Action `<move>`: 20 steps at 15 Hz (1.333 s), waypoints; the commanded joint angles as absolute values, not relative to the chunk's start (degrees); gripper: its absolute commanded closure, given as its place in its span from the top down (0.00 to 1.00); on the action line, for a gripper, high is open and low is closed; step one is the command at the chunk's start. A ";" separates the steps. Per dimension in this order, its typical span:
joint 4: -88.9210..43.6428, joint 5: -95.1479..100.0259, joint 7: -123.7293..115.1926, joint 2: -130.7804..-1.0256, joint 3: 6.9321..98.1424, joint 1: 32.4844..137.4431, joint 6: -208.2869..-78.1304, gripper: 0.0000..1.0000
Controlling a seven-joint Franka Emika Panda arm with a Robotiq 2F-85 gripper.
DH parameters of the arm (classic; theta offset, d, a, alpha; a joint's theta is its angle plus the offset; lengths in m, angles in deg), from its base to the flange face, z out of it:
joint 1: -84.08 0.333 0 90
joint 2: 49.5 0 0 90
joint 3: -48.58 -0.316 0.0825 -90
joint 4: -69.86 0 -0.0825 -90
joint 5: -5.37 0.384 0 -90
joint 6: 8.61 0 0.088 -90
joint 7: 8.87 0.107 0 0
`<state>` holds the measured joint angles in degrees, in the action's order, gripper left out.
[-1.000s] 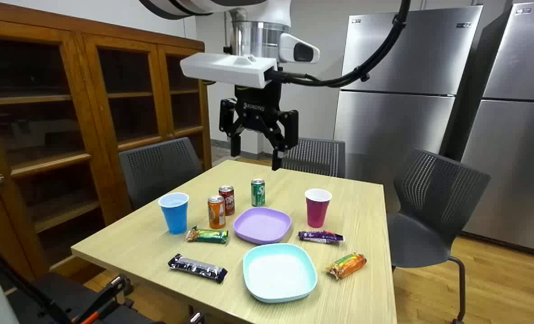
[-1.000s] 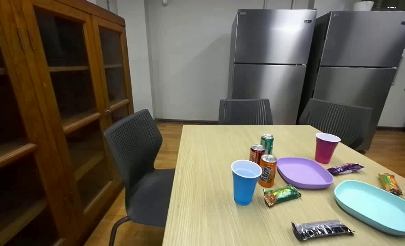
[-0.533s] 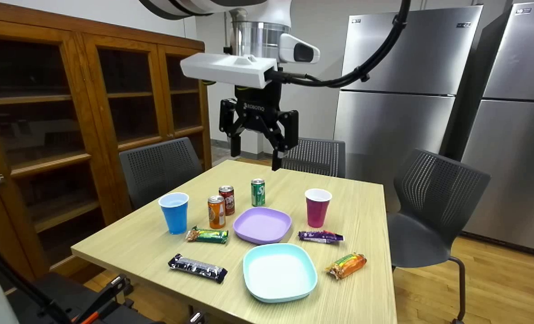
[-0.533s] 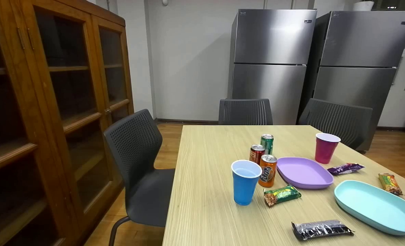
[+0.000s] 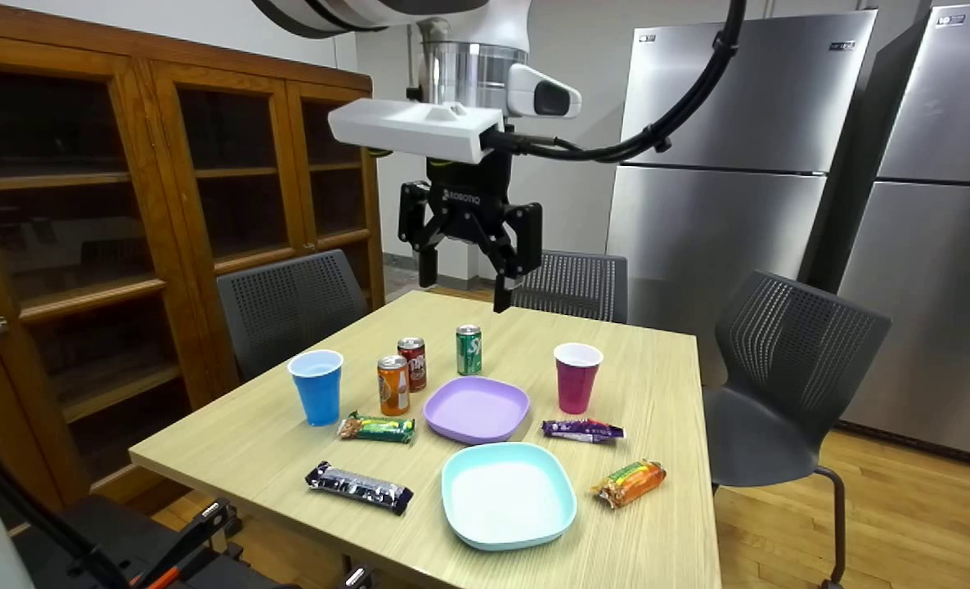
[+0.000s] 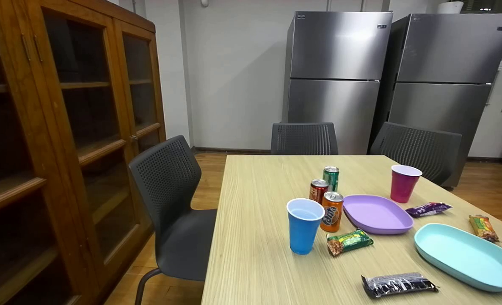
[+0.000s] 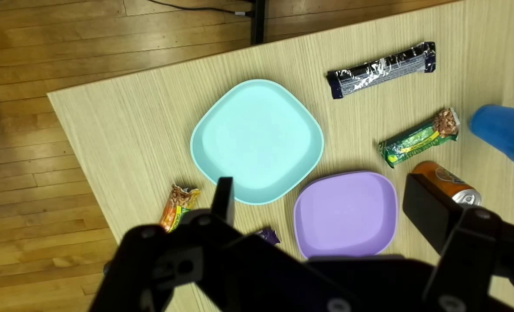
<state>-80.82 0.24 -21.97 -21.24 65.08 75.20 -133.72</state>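
Observation:
High over the table hangs my black gripper (image 5: 464, 293), its fingers wide apart with nothing between them. In the wrist view the purple plate (image 7: 346, 214) shows below, between the fingertips, and the teal plate (image 7: 257, 143) lies beyond. An orange can (image 7: 445, 184) is partly hidden by a finger. Standing in an exterior view are a green can (image 5: 469, 350), a dark red can (image 5: 412, 364), a blue cup (image 5: 318, 391) and a magenta cup (image 5: 575, 383). Wrapped bars lie around the plates: green (image 6: 349, 242), black-silver (image 6: 399, 284), purple (image 6: 428, 209) and orange (image 6: 484, 228).
The pale wooden table (image 5: 648, 376) has dark grey chairs (image 5: 788, 384) around it. A wooden glass-door cabinet (image 6: 75, 140) stands to one side, and steel refrigerators (image 6: 337, 84) are at the back. A black cable (image 5: 698, 78) loops from the wrist.
My gripper has sunk by a barely visible amount, still open. The things on the table lie as before.

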 commanded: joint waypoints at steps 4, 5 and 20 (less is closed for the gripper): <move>-82.46 -0.76 -21.13 -23.79 62.51 74.41 -137.14 1.00; -82.73 -0.96 -20.89 -24.37 62.04 74.50 -137.99 1.00; -82.30 -2.48 -18.94 -36.66 55.20 77.49 -151.35 1.00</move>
